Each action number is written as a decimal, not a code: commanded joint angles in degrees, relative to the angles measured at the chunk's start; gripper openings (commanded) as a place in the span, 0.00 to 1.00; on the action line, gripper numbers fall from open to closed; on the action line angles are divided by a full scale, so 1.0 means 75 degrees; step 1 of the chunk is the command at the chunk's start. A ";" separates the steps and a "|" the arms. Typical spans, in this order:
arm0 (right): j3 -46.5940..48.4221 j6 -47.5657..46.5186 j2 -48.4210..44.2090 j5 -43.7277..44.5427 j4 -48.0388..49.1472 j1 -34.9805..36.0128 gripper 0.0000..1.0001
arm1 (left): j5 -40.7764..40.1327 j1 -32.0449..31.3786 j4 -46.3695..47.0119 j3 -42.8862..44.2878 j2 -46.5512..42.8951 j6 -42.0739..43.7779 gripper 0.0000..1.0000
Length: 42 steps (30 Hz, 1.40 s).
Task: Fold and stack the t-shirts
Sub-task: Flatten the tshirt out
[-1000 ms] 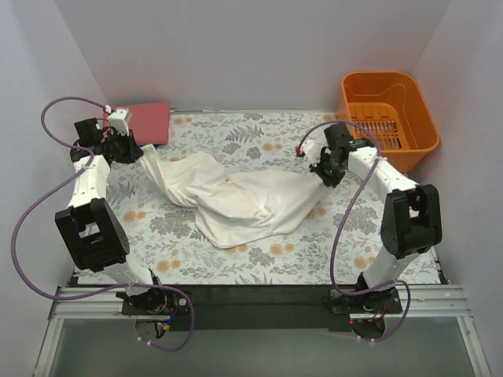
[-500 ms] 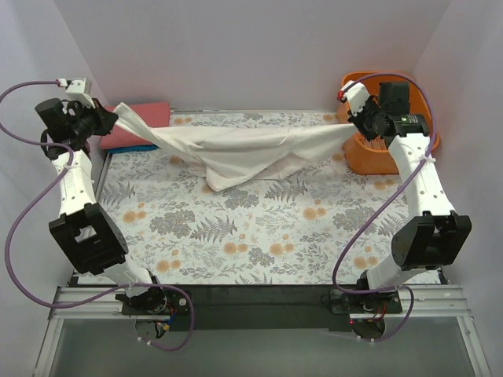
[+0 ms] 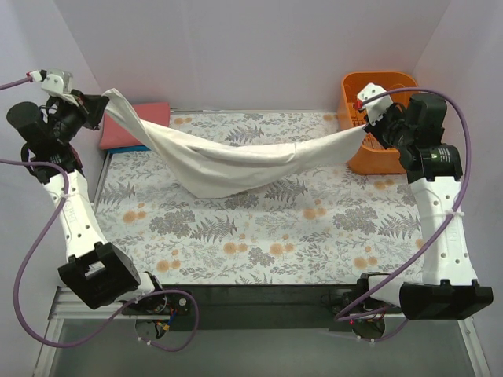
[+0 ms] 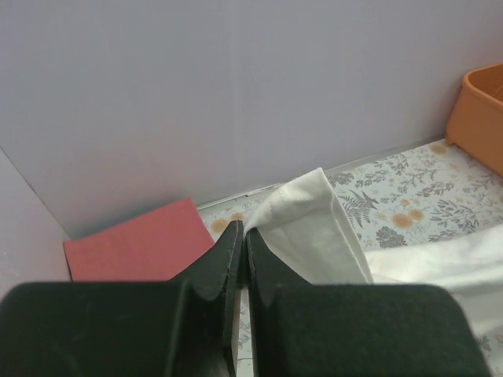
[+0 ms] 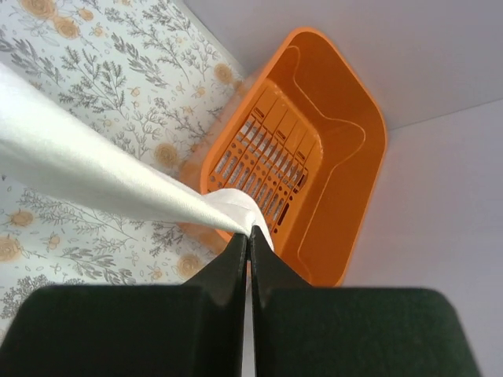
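White t-shirt (image 3: 228, 161) hangs stretched between both arms, sagging low over the floral table cover (image 3: 275, 236). At far left, the left gripper (image 3: 98, 106) pinches one end with fingers pressed together. Just beside it a folded salmon-red t-shirt (image 3: 137, 124) lies on a blue one (image 3: 130, 148), so I judge those two done and the white one not yet folded. At right, the right gripper (image 3: 366, 133) pinches the other end, in front of the orange basket (image 3: 389, 82). The right wrist view shows the basket's slotted bottom.
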 commanded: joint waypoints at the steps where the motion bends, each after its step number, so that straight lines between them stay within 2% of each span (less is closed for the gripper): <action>1: -0.0553 -0.0328 0.0301 -0.0039 0.0220 -0.0044 0.01 | -0.0319 -0.0158 -0.0125 0.0273 0.0549 -0.0007 0.00; 6: -0.0437 -0.0610 0.1379 0.0148 0.0559 -0.0009 0.01 | -0.0614 -0.0393 -0.0842 0.0990 0.1686 0.0497 0.00; 14: 0.1751 -0.0634 0.3688 0.0172 0.0806 0.0283 0.01 | -0.1293 -0.0405 -0.1578 0.1014 0.1746 0.1071 0.00; 17: 0.1756 -0.0575 0.4228 0.0184 0.0794 0.0587 0.01 | -0.1365 -0.0498 -0.2130 0.0745 0.1782 0.1517 0.00; 20: 0.1428 -0.0516 0.4335 0.0125 0.0759 0.0939 0.01 | -0.1646 -0.0685 -0.2248 0.0276 0.1851 0.1716 0.00; 24: 0.1018 -0.0376 0.4125 -0.0155 0.0444 0.1128 0.01 | -0.1939 -0.0698 -0.2319 0.0205 0.1794 0.1682 0.00; 27: 0.0865 -0.0399 0.3481 -0.0541 -0.0128 0.1128 0.01 | -0.1518 -0.0464 -0.2343 0.0124 0.1339 0.1693 0.00; 30: 0.0502 -0.0446 0.2032 -0.1161 -0.0691 0.1070 0.01 | -0.1155 -0.0218 -0.2343 0.0076 0.0893 0.1542 0.00; 33: -0.0048 -0.0399 0.1092 -0.1410 -0.0975 0.1058 0.01 | -0.0896 -0.0088 -0.2389 0.0275 0.0879 0.1354 0.00; 35: -0.0692 -0.0445 0.0960 -0.1305 -0.0952 0.1058 0.01 | -0.1105 -0.0286 -0.2436 0.0462 0.1299 0.1342 0.00; 38: -0.1162 -0.0481 0.1462 -0.1001 -0.0858 0.1046 0.01 | -0.1783 -0.0917 -0.2855 0.0941 0.2339 0.1750 0.00; 42: -0.0953 -0.0306 0.2667 -0.0568 -0.0624 0.1023 0.01 | -0.2593 -0.1623 -0.3105 0.2112 0.3666 0.1987 0.00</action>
